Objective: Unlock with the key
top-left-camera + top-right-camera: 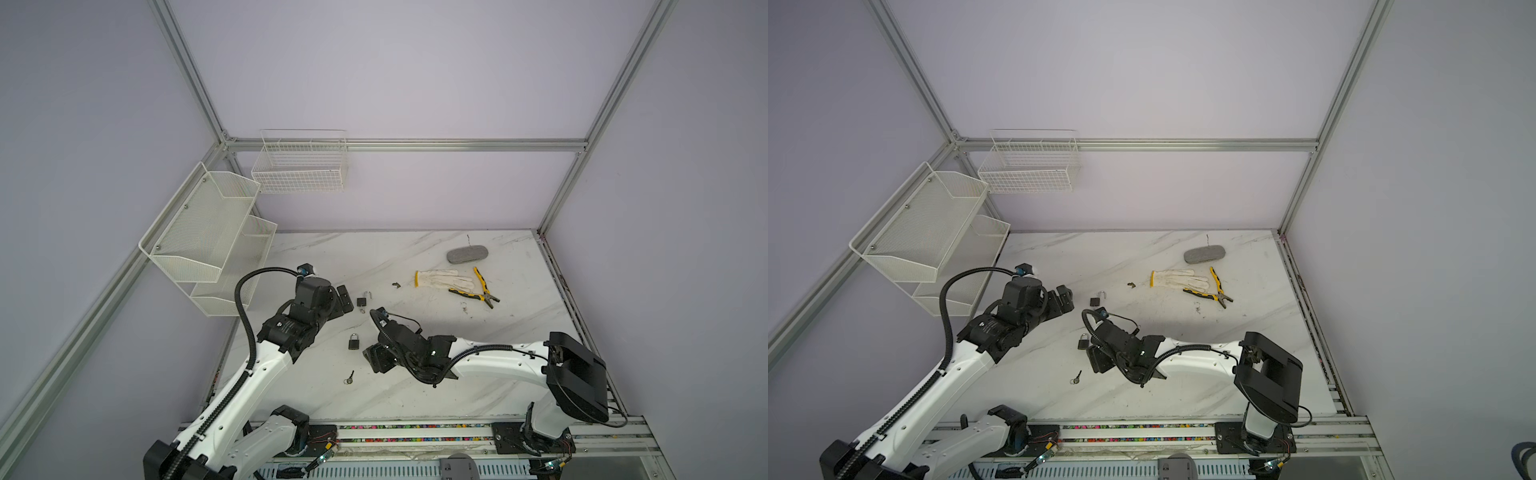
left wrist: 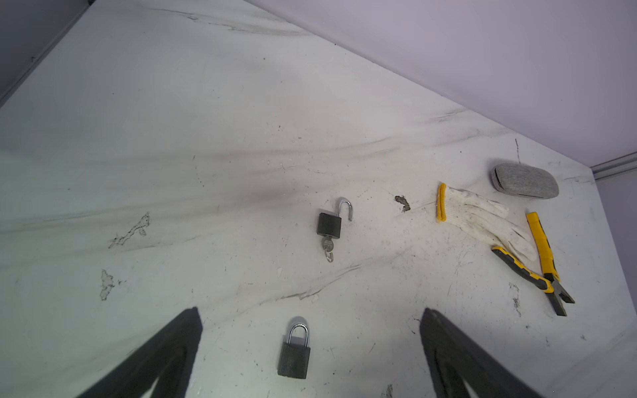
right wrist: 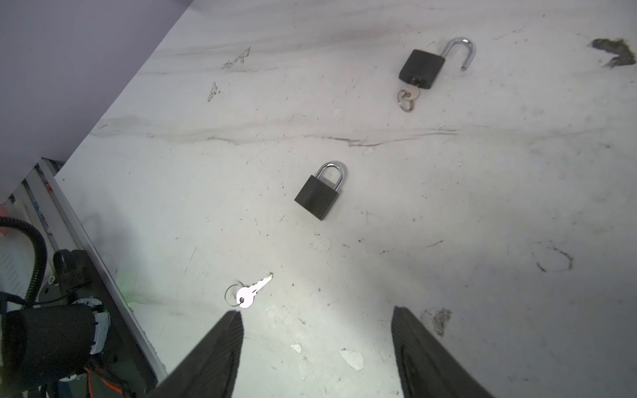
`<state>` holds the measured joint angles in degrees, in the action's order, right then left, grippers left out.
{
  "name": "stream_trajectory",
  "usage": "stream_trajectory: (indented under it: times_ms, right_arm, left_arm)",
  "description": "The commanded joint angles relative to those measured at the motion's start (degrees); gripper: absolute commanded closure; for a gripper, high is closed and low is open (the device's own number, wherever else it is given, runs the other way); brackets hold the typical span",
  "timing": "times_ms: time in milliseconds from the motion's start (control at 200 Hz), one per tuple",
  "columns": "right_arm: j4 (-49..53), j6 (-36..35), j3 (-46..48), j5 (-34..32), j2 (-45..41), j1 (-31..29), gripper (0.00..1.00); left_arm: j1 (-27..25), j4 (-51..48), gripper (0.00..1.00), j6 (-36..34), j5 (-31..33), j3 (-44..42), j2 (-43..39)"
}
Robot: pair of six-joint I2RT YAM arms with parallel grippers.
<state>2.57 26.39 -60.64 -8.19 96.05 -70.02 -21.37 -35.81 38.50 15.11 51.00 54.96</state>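
Black fingers of the left gripper point(image 2: 312, 310) fill the foreground of the left wrist view, spread wide apart and holding nothing. Beyond them, on the white marble-patterned table point(image 2: 172, 172), lies a closed black padlock with a steel shackle point(image 2: 294, 358); farther off is an open black padlock point(image 2: 329, 225), shackle swung free, a ringed key point(image 2: 326, 245) seated in its keyhole. The right gripper point(image 3: 315, 312) likewise has its fingers parted and empty; a loose silver key on a wire ring point(image 3: 250, 293) lies flat just beyond one fingertip. In both top views the padlocks and loose key sit in the lower middle of the frame, slightly left of centre, between the two arms: open padlock highest, loose key lowest. Right of centre lie a white knitted glove with a yellow cuff point(image 1: 442, 279), yellow-and-black pliers point(image 1: 481, 282) against its fingertips, and a grey oval case point(image 1: 466, 254) above them.
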Motion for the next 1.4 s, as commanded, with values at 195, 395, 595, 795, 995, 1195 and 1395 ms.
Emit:
stream_trajectory:
  times_ms: [195,395,595,795,995,1195,1395]
  right_arm:
    - [-2.89,0.77,-6.09,-6.32,8.57,-5.94,0.29]
    - [-2.78,-0.69,-8.89,-7.12,13.25,-7.82,0.29]
    - [-1.44,-1.69,-11.94,-8.62,17.90,-9.00,0.28]
    - [0.86,-2.22,-14.68,-10.80,20.62,-9.63,0.28]
    - [3.04,-3.04,-16.35,-12.24,22.98,-10.03,0.27]
    - [4.18,-3.79,-16.41,-12.16,23.70,-10.32,0.27]
    - [6.53,-2.31,-15.01,-13.01,22.42,-10.31,0.26]
  left_arm:
    - [0.62,-7.17,0.00,5.55,3.63,-6.60,-12.34]
    - [0.63,-10.41,0.00,7.87,5.47,-6.49,-15.67]
    - [0.62,-12.19,0.00,9.55,7.76,-6.94,-18.10]
    - [0.66,-13.09,0.00,10.38,9.14,-7.02,-19.12]
    - [0.64,-13.40,0.00,11.16,9.36,-7.16,-19.45]
    - [0.64,-13.35,0.00,11.33,9.50,-7.57,-19.45]
    - [0.67,-12.46,0.00,11.91,8.82,-7.76,-18.76]
